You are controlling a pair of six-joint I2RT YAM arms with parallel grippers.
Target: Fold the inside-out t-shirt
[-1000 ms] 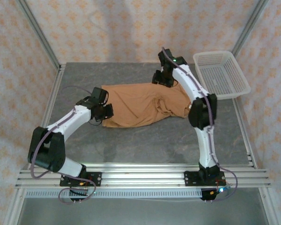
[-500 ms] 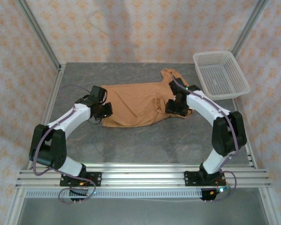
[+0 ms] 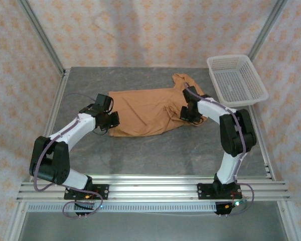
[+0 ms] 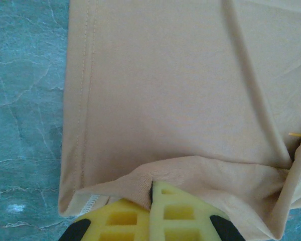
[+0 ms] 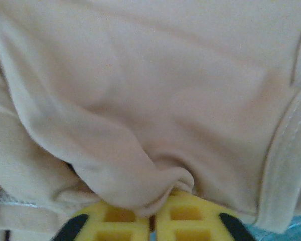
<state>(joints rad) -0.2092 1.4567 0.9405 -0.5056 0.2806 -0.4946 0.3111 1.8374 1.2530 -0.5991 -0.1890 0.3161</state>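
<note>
Aluminium rails [image 3: 150, 183] along the near edge carry both of your arm bases, and beyond them the grey marbled counter [image 3: 140, 150] lies bare up to the cloth.

Your left end effector [image 3: 110, 120] sits at the near-left corner of the inside-out t-shirt [image 3: 145, 108]. In its wrist view the yellow fingers [image 4: 178, 211] are pressed together, with a raised lip of orange-tan cloth pinched between their tips. The stitched hem runs straight up the left side of that view, next to the counter surface.

The t-shirt lies across the middle of the counter, stretched left to right and mostly flat. Creases gather toward its right end, and one flap of cloth reaches toward the far edge.

Your right end effector [image 3: 190, 113] rests on that bunched right end. Its wrist view shows its yellow fingers [image 5: 190, 216] closed on a thick rolled fold of the cloth, with a seamed edge standing to the right of the fold.

Farther back, at the far-right corner of the counter, a white mesh basket [image 3: 238, 80] sits near the t-shirt without touching it.
</note>
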